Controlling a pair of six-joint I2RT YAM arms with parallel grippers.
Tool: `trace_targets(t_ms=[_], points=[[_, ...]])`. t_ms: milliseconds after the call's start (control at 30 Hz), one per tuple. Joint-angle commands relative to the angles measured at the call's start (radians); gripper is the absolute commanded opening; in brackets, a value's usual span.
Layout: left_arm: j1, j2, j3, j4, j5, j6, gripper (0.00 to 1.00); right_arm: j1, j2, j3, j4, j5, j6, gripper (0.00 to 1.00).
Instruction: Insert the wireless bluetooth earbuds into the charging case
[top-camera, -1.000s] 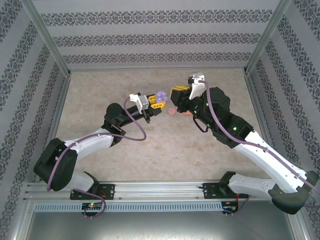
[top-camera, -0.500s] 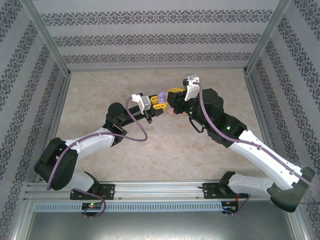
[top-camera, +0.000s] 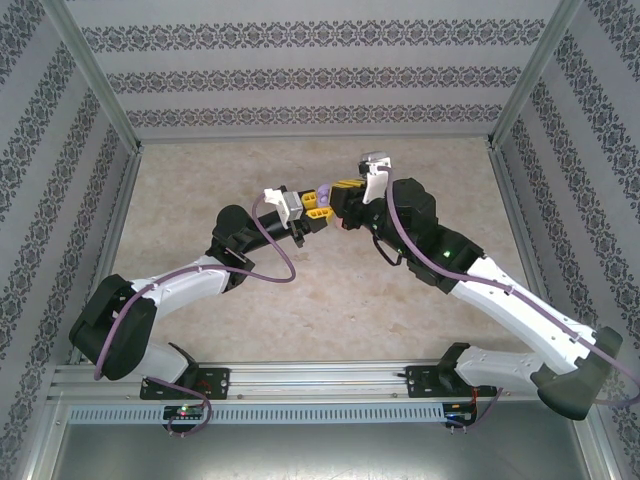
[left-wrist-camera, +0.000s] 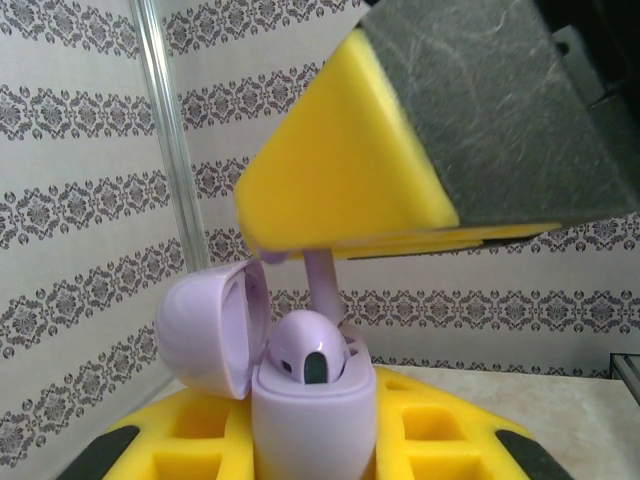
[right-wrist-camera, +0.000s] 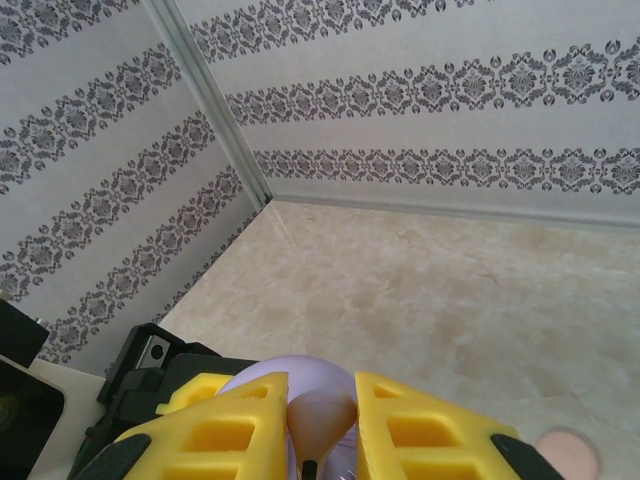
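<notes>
Purple bud (left-wrist-camera: 320, 280) hangs over the case (left-wrist-camera: 315, 425), pinched by the R hand (right-wrist-camera: 320, 400), which is closed on it. Its stem points down, and the lower end is hidden behind the seated bud (left-wrist-camera: 312, 352) that already fills one slot. Lid (left-wrist-camera: 205, 325) is swung open to the side. Case is up off the bench (right-wrist-camera: 450, 290), clamped upright btwn the fingers of the L hand (top-camera: 318, 206).

Step in hand, as I read it: getting the 2nd purple bud in. Next move prob needs a short straight drop along the stem into the free slot w/ L hand steady, then R lets go. Can't tell if the stem is lined up w/ the slot. A pink item (right-wrist-camera: 565, 452) lies on the bench nearby.
</notes>
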Motion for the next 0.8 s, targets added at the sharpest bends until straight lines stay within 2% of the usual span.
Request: trace_targets(t_ms=[0,767], points=[[-0.018,-0.017,0.024,0.01,0.012,0.022,0.0,0.01,0.009,-0.01,0.033,0.016,0.015,0.21],[-0.017,-0.028,0.028,0.02,-0.014,0.026,0.0,0.007,-0.017,-0.078,0.049,-0.001,0.021,0.19]])
